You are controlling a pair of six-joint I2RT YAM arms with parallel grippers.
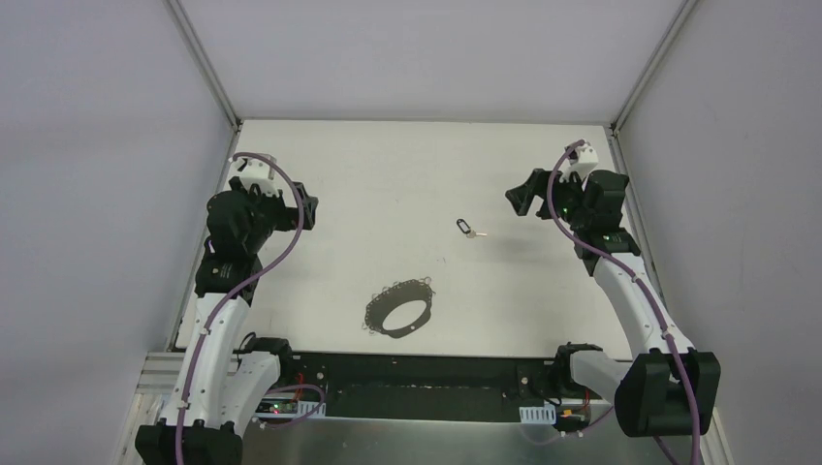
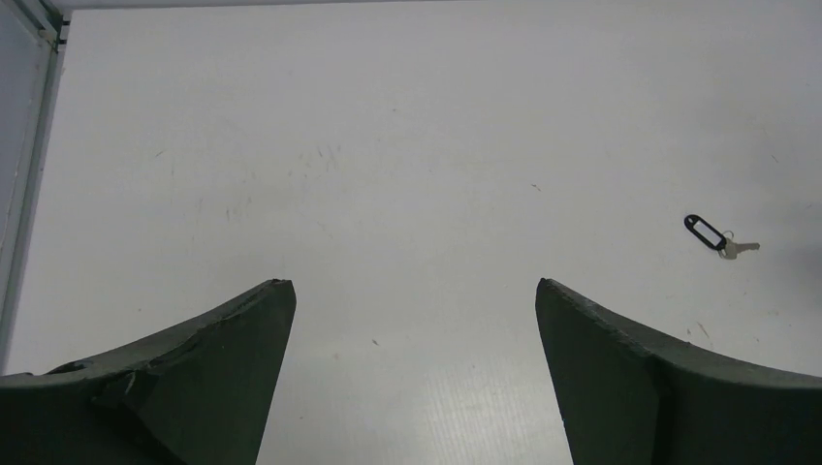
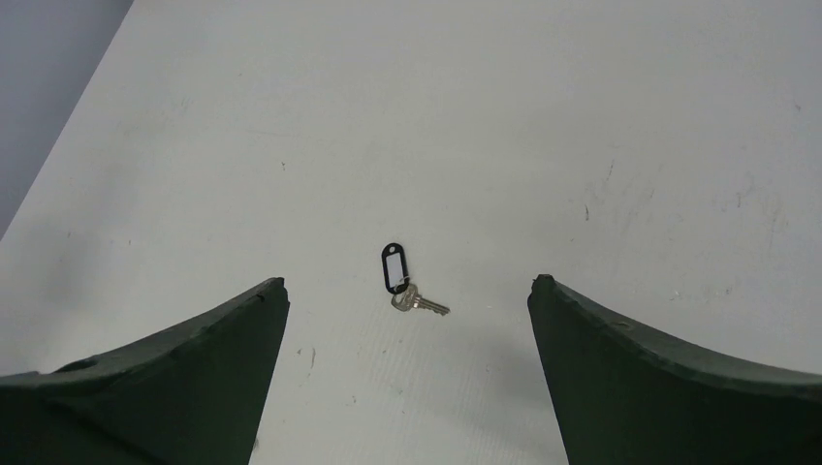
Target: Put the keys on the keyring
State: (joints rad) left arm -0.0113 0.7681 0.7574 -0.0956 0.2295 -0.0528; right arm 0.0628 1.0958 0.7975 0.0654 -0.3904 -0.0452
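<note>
The keys [image 1: 469, 230] are one small silvery key on a black oval tag, lying flat on the white table a little right of centre. They also show at the right of the left wrist view, keys [image 2: 719, 238], and between the fingers in the right wrist view, keys [image 3: 407, 287]. The keyring [image 1: 398, 308], a broad dark grey band ring with small metal loops along its edge, lies nearer the front, apart from the keys. My left gripper [image 1: 306, 209] [image 2: 412, 283] hangs open and empty at the left. My right gripper [image 1: 521, 200] [image 3: 408, 280] is open above the table, right of the keys.
The white table [image 1: 388, 174] is bounded by metal frame rails and grey walls on the left, right and back. A black strip with the arm bases [image 1: 426, 387] runs along the near edge. The keyring is out of both wrist views.
</note>
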